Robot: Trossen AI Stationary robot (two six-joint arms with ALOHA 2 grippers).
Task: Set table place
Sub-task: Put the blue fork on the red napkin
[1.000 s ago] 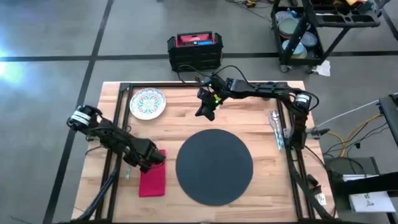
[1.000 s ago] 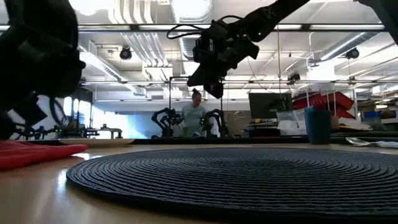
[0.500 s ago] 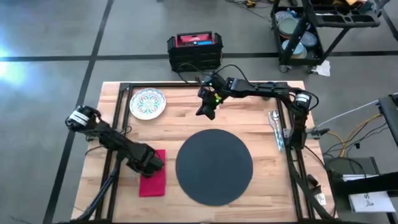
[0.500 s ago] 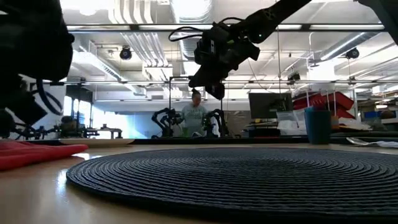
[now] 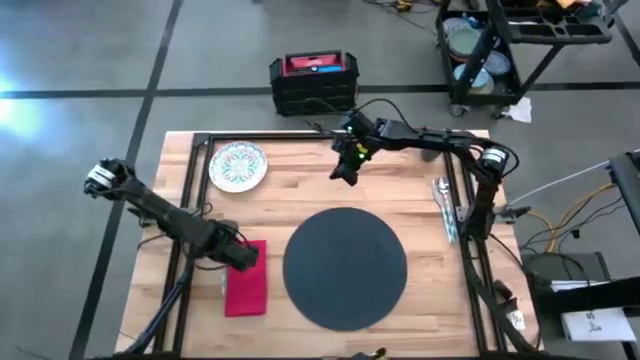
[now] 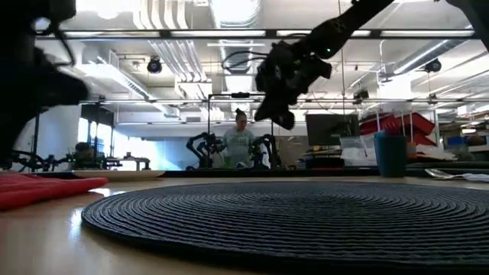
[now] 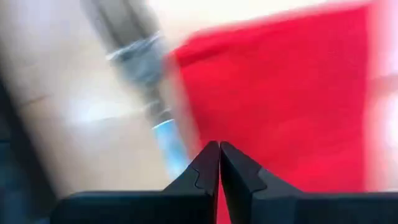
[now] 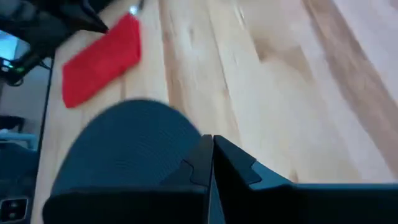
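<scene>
A round dark grey mat point(image 5: 345, 267) lies mid-table, with the red napkin point(image 5: 248, 290) flat on the wood to its left. My left gripper point(image 5: 243, 258) is shut and stands low over the napkin's far left corner point(image 7: 186, 59). A blurred silvery thing with a light blue end point(image 7: 163, 127) lies next to that edge. My right gripper point(image 5: 345, 175), also shut, hangs in the air beyond the mat's far edge. The patterned white plate point(image 5: 238, 165) rests at the far left. Silver cutlery point(image 5: 443, 205) lies at the right rail. The dark blue cup point(image 6: 390, 155) stands at the far right. My left gripper points its shut fingertips point(image 7: 211, 163) down at the napkin just inside its left edge point(image 7: 205, 134). I cannot tell whether they touch the cloth. The napkin lies flat on the table.
A black rail frame point(image 5: 190, 200) edges the plank table point(image 5: 300, 195). Beyond the far edge a black crate point(image 5: 312, 80) sits on the floor and a cart point(image 5: 500, 40) stands at the far right. A person point(image 6: 241, 141) is far back in the room.
My right gripper has gone toward the table's right edge and a little toward the far edge, staying in the air and shut. My left arm's rear joints have swung out toward the table's left while its gripper has stayed over the napkin's far end.
</scene>
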